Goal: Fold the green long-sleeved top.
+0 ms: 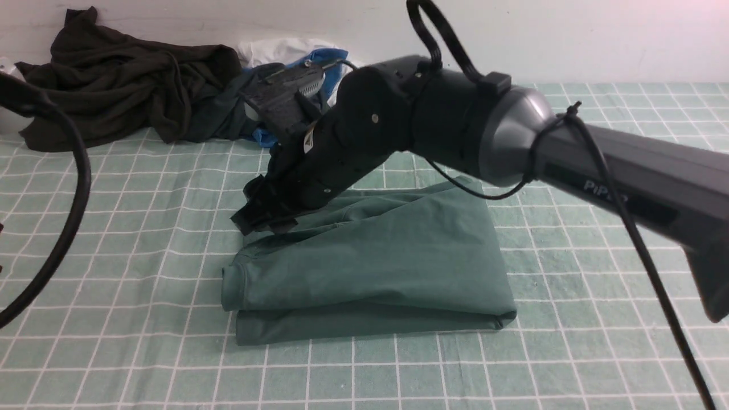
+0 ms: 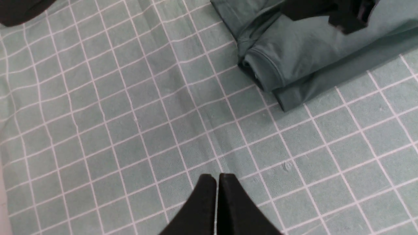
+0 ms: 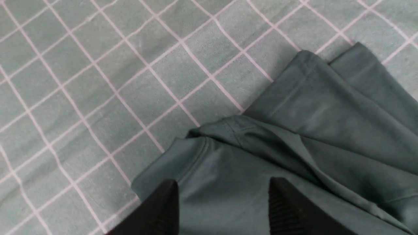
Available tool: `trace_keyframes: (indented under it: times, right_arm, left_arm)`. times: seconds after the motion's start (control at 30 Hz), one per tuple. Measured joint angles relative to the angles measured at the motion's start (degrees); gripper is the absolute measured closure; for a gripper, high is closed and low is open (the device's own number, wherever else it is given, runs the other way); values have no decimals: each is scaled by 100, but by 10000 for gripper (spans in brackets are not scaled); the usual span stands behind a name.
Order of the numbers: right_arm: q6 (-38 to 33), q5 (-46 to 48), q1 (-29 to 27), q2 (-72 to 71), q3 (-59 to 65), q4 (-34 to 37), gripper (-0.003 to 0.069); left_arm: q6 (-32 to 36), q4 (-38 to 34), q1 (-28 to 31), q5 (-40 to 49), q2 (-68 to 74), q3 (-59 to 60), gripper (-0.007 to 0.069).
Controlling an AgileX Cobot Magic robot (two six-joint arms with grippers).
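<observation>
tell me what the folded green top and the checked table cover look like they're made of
The green top looks like soft knit jersey, likely cotton, with a matte finish: it sags into smooth rounded folds and has a stitched hem edge. The table cover seems to be a matte, slightly fuzzy cloth, maybe felt or brushed fabric: it creases softly, and the white grid looks printed on.

I see the green long-sleeved top point(image 1: 376, 267) lying folded in layers on the checked surface point(image 1: 114, 319). My right arm point(image 1: 455, 131) reaches across it, with the right end effector point(image 1: 263, 219) at its far left corner. A dark garment point(image 1: 114, 80) is heaped at the back left.
</observation>
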Motion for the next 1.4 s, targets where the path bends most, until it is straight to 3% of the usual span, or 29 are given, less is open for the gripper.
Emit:
trace_keyframes:
  times: [0.07, 0.17, 0.53, 0.8, 0.97, 1.07, 1.3, 1.4]
  right_arm:
    - [164, 333, -91, -29, -53, -271, 197]
    - [456, 669, -163, 57, -22, -546, 174]
    - [449, 810, -49, 869, 156, -98, 213]
    - [18, 1335, -49, -384, 149, -247, 252]
    - [-110, 1604, -49, -1640, 148, -372, 333]
    - [-110, 1472, -49, -2416, 529, -391, 426]
    - [-26, 321, -49, -4357, 2749, -408, 620]
    - [-26, -273, -49, -5252, 3701, -335, 660]
  left_arm:
    - [-130, 133, 0, -11, -178, 208, 628]
    - [-368, 318, 0, -99, -408, 696, 628]
    - [-1490, 581, 0, -1279, -2174, 2999, 628]
    - [-1657, 854, 0, -1517, -4016, 3577, 628]
    - [-1687, 984, 0, -1517, -4590, 3602, 628]
    - [-1694, 1011, 0, -1517, -4742, 3602, 628]
    - [-1694, 1015, 0, -1517, -4772, 3607, 628]
    - [-1694, 1015, 0, -1517, -4772, 3611, 628]
